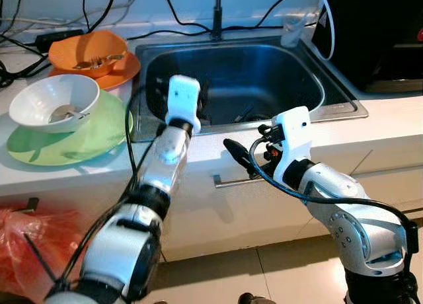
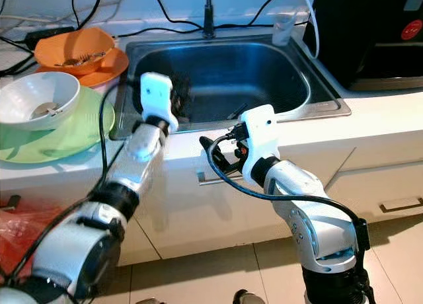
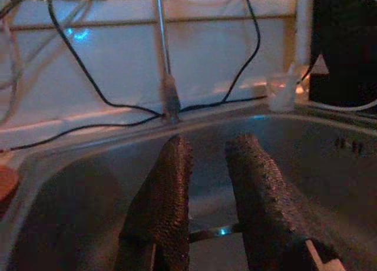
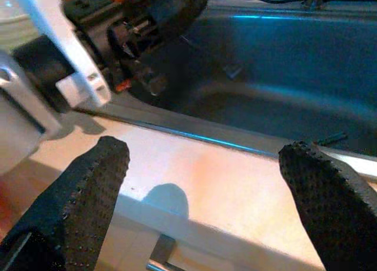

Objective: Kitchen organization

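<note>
Hovering over the sink's (image 1: 299,51) front edge, your left gripper (image 3: 206,188) shows fingers slightly parted, your right gripper (image 4: 200,188) spread wide before the counter (image 1: 370,129); bowl (image 1: 54,100) sits at counter's left end

No words or numbers can be read here. A round red sticker (image 2: 410,30) sits on the black box at 2 o'clock, too small to read.

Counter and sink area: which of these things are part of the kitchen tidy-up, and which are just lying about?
Likely job items:
- white bowl with a spoon on the green plate
- orange bowl with a fork on the orange plate
- steel sink
- left claw over the basin, right claw above the counter edge

Lying about:
- black cables
- clear plastic cup
- red plastic bag
</note>
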{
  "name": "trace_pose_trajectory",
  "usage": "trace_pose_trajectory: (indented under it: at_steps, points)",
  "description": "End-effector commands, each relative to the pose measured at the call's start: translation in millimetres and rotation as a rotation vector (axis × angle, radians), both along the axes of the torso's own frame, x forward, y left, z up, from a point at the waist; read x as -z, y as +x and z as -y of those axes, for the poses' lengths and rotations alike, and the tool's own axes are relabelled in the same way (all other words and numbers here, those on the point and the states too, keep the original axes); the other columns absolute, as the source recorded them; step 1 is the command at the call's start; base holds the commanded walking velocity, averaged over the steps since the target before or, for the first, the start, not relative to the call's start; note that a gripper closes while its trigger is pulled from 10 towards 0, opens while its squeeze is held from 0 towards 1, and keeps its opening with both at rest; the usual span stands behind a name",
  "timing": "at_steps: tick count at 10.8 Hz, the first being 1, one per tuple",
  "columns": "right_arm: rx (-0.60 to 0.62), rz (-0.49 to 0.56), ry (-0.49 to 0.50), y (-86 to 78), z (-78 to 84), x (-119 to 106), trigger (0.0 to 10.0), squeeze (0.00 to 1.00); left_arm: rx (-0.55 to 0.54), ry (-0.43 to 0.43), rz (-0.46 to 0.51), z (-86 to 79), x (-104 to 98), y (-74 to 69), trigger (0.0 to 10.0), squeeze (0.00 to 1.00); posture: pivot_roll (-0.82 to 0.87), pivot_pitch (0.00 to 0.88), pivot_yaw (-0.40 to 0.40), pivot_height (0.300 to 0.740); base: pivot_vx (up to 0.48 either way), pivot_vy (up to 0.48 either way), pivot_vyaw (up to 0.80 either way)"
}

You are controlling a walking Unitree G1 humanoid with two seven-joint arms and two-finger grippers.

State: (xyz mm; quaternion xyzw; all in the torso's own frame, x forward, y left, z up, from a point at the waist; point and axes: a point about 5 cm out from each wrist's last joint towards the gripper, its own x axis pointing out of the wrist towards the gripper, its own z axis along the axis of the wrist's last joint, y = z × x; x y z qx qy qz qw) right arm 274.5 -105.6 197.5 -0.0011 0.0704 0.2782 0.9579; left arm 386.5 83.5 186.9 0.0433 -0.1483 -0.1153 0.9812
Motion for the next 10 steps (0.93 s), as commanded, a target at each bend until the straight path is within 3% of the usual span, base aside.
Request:
trace_pose_trajectory:
  at_steps: [1, 2, 3, 4, 9, 10]
  points:
    - [-0.009, 0.0, 0.003, -3.2, -1.8, -2, 10.0, 0.0, -0.013, -0.006, -0.002, 0.7, -1, 1.5, 3.5, 0.0, -0.1, 0.087, 0.017, 0.74, 0.0, 0.0, 0.0]
    - [-0.021, -0.001, 0.007, -3.9, -3.8, -2, 10.0, 0.0, -0.013, -0.006, -0.011, 2.7, -1, 2.4, 4.9, 0.0, -0.1, 0.088, 0.016, 0.74, 0.0, 0.0, 0.0]
    - [-0.026, -0.003, 0.008, -4.5, -4.6, -3, 10.0, 0.0, -0.002, 0.005, -0.019, 7.2, -1, 3.6, 7.9, 0.0, -0.1, 0.09, 0.018, 0.74, 0.0, 0.0, 0.0]
    - [-0.025, -0.014, 0.007, -5.3, -4.1, -2, 10.0, 0.0, 0.0, 0.008, -0.019, 7.9, -2, 4.0, 9.9, 0.0, -0.1, 0.089, 0.019, 0.74, 0.0, 0.0, 0.0]
    - [-0.012, -0.023, -0.016, -6.3, -1.5, 1, 10.0, 0.0, -0.028, 0.027, -0.037, -0.4, 0, 7.1, 10.0, 0.0, -0.1, 0.087, 0.02, 0.74, 0.0, 0.0, 0.0]
    - [-0.009, -0.02, -0.018, -6.2, -1.1, 0, 10.0, 0.0, -0.041, 0.029, -0.045, -4.8, 2, 7.5, 10.0, 1.0, -0.1, 0.087, 0.02, 0.74, 0.0, 0.0, 0.0]
